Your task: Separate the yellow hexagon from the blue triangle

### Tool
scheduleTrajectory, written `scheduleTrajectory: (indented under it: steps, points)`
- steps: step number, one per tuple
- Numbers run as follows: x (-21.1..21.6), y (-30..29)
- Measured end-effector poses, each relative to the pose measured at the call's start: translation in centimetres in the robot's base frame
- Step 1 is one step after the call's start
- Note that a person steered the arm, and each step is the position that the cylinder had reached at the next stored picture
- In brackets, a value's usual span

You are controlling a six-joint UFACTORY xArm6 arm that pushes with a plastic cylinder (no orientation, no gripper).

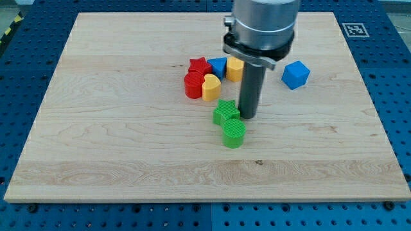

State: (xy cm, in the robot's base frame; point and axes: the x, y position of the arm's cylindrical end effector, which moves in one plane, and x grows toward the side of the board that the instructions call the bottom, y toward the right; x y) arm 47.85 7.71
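Note:
The yellow hexagon [234, 68] sits just above the board's middle, touching the right side of the blue triangle [218, 66]. The arm's rod partly hides the hexagon's right edge. My tip [247, 116] rests on the board below and slightly right of the hexagon, right beside the green star [225, 111].
A red star [200, 65] sits left of the blue triangle. A red cylinder [193, 85] and a yellow heart [211, 86] lie below them. A green cylinder [234, 133] lies under the green star. A blue cube [295, 74] stands to the right. The wooden board [115, 141] lies on a blue table.

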Motion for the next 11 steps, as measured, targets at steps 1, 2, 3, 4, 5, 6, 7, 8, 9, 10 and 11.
scheduleTrajectory:
  steps: [1,2,3,4,5,6,7,8,9,10,11]
  points:
    - [-0.5,2.4]
    - [-3.5,2.6]
    - [-4.5,3.6]
    - [-4.6,1.8]
    - [-8.0,-1.0]
    - [-8.7,-4.1]
    - [-12.6,-4.5]
    - [-13.7,-4.5]
    - [-16.3,-4.8]
    - [-16.6,-7.0]
    - [-18.4,-11.8]
